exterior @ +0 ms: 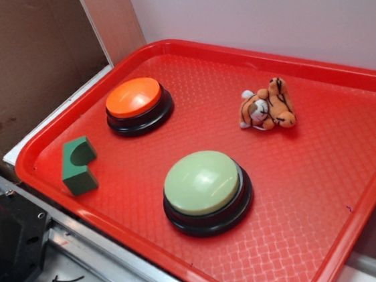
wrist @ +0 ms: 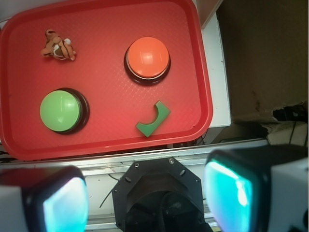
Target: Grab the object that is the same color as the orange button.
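Note:
A small orange plush tiger (exterior: 268, 106) with black stripes lies on its side at the back right of the red tray (exterior: 327, 187); the wrist view has the tiger (wrist: 58, 46) at the tray's top left. The orange button (exterior: 136, 103) with a black base stands at the tray's back left, and the same orange button (wrist: 147, 59) sits upper middle in the wrist view. My gripper (wrist: 149, 203) hangs high above the robot base, well off the tray, open with nothing between its pale pads (wrist: 231, 191). The exterior view does not show it.
A pale green button (exterior: 205, 190) stands near the tray's front middle, and a green arch-cut block (exterior: 79, 165) stands by the left rim. The black robot base (wrist: 157, 198) and a metal rail (wrist: 145, 157) lie just outside the tray. A brown board (exterior: 25, 64) rises at the left.

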### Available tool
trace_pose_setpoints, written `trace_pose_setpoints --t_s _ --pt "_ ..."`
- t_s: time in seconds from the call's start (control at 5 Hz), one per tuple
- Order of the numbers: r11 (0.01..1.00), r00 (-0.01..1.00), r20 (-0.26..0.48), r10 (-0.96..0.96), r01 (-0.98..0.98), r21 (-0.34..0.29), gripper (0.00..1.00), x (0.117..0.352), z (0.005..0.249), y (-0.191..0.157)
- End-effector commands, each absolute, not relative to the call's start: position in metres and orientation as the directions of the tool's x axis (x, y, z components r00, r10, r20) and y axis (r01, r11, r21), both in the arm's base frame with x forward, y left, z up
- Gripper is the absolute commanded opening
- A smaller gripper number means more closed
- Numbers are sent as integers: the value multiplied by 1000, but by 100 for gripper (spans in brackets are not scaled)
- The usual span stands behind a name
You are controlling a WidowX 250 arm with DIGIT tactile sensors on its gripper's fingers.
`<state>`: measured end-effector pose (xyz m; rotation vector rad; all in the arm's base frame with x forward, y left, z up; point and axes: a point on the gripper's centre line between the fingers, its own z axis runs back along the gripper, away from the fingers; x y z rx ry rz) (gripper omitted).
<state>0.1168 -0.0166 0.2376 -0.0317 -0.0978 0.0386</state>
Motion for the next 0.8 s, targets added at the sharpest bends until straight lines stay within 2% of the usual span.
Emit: trace_pose_setpoints --t_s 0.0,0.2,0.4,0.6 --pt "999 994 97 40 -37 -33 100 117 238 -17" --pt "999 992 128 -15 19 -28 100 125 233 -16" --pt "995 983 154 -96 97 5 100 145 227 -24" --pt "965 951 167 -261 256 51 100 180 212 -42"
